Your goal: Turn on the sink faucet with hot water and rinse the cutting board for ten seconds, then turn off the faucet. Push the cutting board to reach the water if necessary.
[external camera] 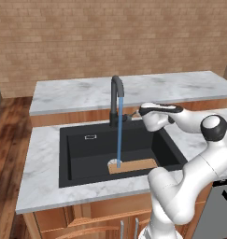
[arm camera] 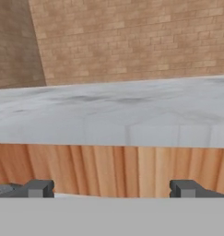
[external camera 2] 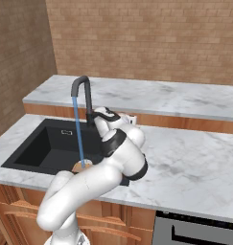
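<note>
Black sink (external camera: 77, 154); dark grey faucet (external camera: 116, 100); bright blue water (external camera: 119, 135); tan board (external camera: 133, 165); white-grey marbled counter (external camera: 40, 168); tan brick wall (external camera: 110, 37).

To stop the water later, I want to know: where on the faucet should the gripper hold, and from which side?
Probably the small side lever at the faucet's base. It sticks out sideways toward the gripper, so come from that side with the open fingers around it.
</note>
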